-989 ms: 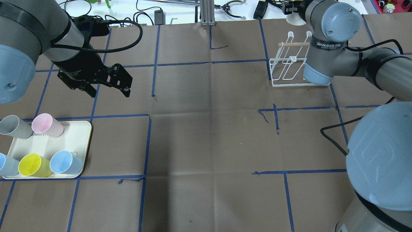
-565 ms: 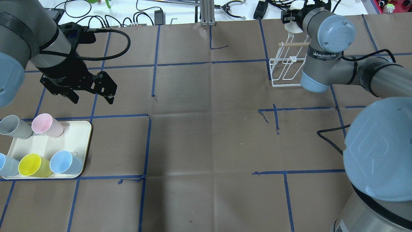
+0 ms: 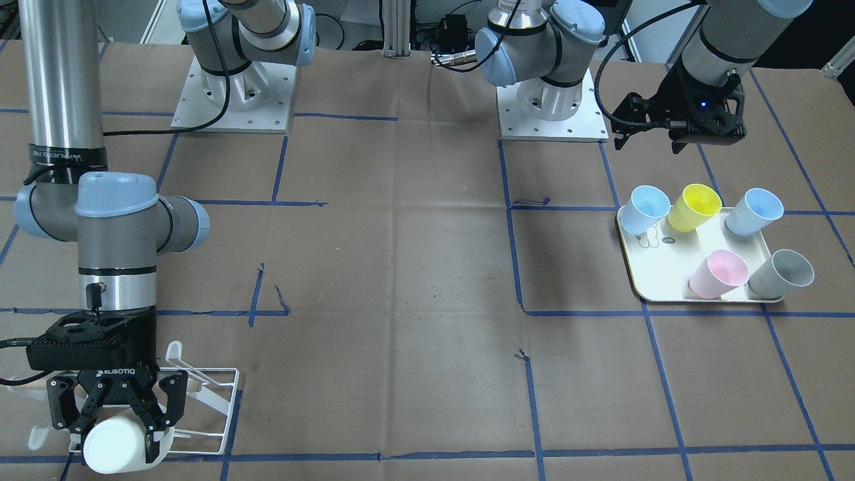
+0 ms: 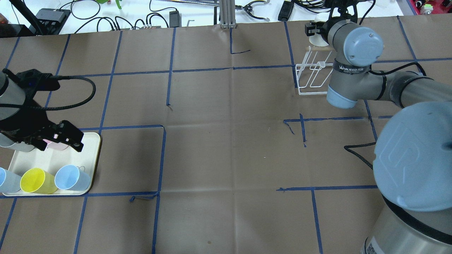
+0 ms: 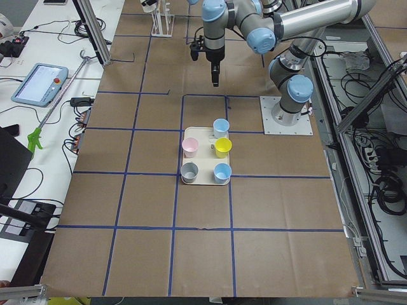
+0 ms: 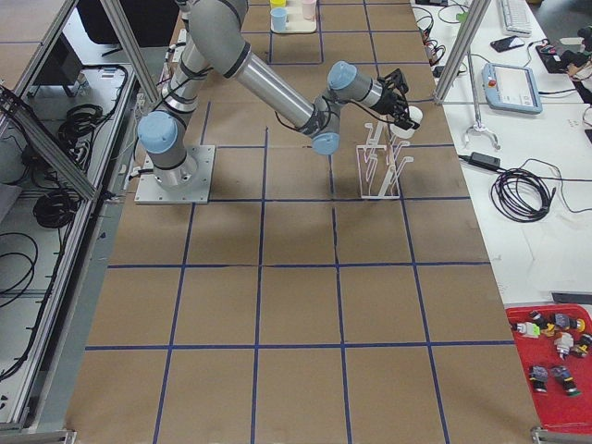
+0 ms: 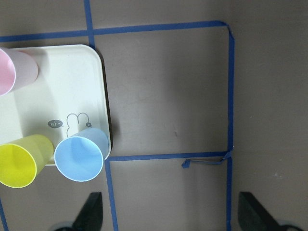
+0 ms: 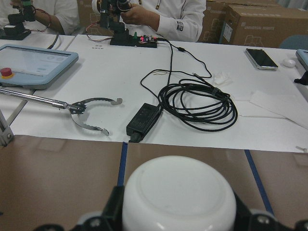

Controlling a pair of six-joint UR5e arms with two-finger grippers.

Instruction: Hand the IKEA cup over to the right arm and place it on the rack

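Jaws of the right arm are closed on the white IKEA cup (image 3: pixel 117 446), one finger on each side, with its closed base uppermost in the right wrist view. The cup is at the far end of the rack (image 4: pixel 313 78), on the far right of the worktop (image 4: pixel 226 151), close to where the brown paper ends. Whether it touches a prong cannot be told.

"ROBOTIQ" is printed on the black body above these jaws, and "WANJEED" on a black band round the right arm (image 4: pixel 356 53).

Left jaws stand wide apart and hold nothing. They hang high, off the near right corner of the cream tray (image 3: pixel 661 280), at the near left of the worktop. On it stand a pink cup (image 3: pixel 718 274), a grey cup (image 3: pixel 778 272), a yellow cup (image 3: pixel 695 207) and two blue cups (image 3: pixel 649 208). The tray carries a small "hi~" speech bubble (image 7: pixel 55 123) beside an outline drawing.

Between tray and rack lies a wide stretch of brown paper crossed by blue tape lines (image 4: pixel 169 70). Past the far edge, a white table (image 8: pixel 144 62) holds a coiled black cable (image 8: pixel 202 103), with cardboard boxes (image 8: pixel 260 24) marked "UNIVERSAL ROBOTS" behind.
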